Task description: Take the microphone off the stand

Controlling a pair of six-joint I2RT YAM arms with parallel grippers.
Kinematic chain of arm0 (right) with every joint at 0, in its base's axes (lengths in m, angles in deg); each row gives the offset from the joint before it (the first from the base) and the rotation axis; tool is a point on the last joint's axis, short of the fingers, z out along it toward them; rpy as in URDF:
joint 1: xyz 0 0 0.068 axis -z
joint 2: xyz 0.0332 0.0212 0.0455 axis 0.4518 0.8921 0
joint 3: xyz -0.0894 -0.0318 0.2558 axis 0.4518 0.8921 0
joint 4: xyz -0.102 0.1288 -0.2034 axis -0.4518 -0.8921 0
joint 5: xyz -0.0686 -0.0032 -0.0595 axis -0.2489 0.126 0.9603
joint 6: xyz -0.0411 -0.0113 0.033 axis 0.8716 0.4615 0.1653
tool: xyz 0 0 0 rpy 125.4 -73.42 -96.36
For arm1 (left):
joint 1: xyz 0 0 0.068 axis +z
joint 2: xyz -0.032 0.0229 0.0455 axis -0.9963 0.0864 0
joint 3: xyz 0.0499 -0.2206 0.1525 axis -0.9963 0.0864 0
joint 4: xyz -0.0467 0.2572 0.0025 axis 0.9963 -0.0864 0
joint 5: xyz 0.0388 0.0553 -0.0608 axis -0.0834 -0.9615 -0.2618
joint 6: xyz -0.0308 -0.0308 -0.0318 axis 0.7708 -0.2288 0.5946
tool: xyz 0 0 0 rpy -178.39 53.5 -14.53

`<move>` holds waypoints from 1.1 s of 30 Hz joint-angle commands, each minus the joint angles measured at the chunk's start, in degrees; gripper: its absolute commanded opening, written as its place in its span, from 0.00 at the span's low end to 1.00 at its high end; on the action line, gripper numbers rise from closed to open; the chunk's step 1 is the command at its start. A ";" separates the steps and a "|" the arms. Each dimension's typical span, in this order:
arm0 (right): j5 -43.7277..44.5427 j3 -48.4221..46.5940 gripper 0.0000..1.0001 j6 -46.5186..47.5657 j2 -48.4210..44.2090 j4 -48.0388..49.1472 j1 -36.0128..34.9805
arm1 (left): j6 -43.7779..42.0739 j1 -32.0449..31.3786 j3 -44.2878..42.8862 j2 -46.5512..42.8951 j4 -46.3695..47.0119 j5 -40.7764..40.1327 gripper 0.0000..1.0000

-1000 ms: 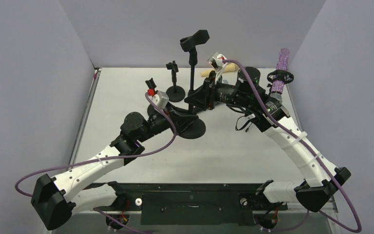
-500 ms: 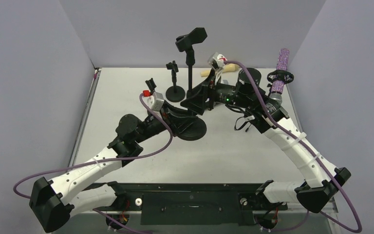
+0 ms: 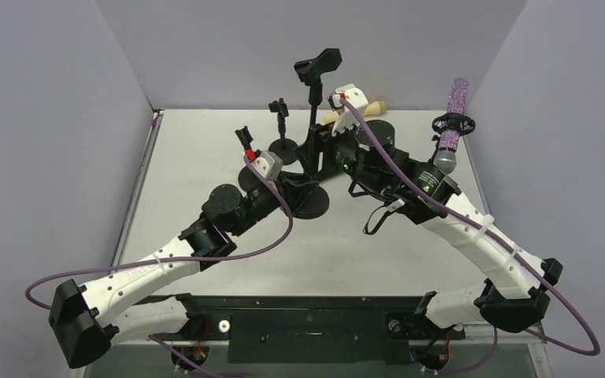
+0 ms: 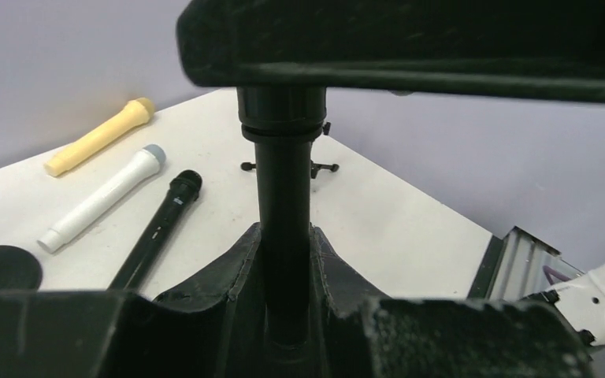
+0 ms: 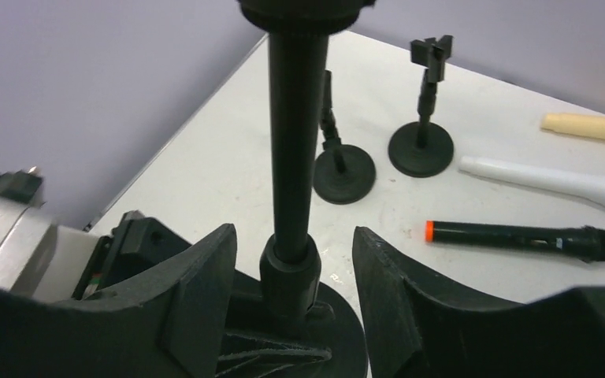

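A purple glitter microphone point(image 3: 455, 106) stands upright in a black shock-mount stand point(image 3: 451, 124) at the table's right edge, away from both grippers. In the middle is a tall black stand point(image 3: 313, 118) with an empty clip point(image 3: 317, 66) on top. My left gripper point(image 4: 283, 236) is shut on this stand's pole point(image 4: 283, 189) just above its round base point(image 3: 309, 203). My right gripper point(image 5: 293, 260) is open, with one finger on each side of the pole's lower collar point(image 5: 290, 272) and not touching it.
Three loose microphones lie behind the tall stand: yellow point(image 5: 591, 126), white point(image 5: 543, 179) and black with an orange end point(image 5: 524, 239). Two short empty stands point(image 5: 345, 173) point(image 5: 421, 146) sit at the back left. Grey walls enclose the table.
My right gripper has opened and shifted left and back, and is now around the pole's foot. The tall stand rocked slightly, and the left arm moved with it, still gripping.
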 commanded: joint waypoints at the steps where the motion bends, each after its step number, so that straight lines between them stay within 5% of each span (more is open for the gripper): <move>1: 13.45 -4.35 0.50 -0.79 2.88 -4.98 -2.77 | -3.90 -1.34 -5.13 -0.14 3.92 -5.61 0.00; 12: 16.19 -6.49 0.12 3.06 3.51 -5.71 -4.51 | -4.15 -2.01 -4.25 -0.62 3.06 -4.51 0.00; 17: -2.69 -3.48 0.05 6.40 0.79 -2.30 -0.03 | -1.93 -1.23 -3.40 -1.71 4.33 2.82 0.00; 28: -50.64 6.13 0.07 2.69 -0.90 14.16 12.89 | 7.87 2.31 -0.75 -3.43 15.21 21.24 0.00; 30: -54.38 7.30 0.14 -0.02 -0.54 19.52 13.82 | 8.95 2.63 -0.54 -3.18 16.78 22.66 0.00; 33: -53.94 7.45 0.41 -1.23 -0.42 19.97 14.53 | 8.83 3.04 -0.21 -3.42 16.52 21.23 0.00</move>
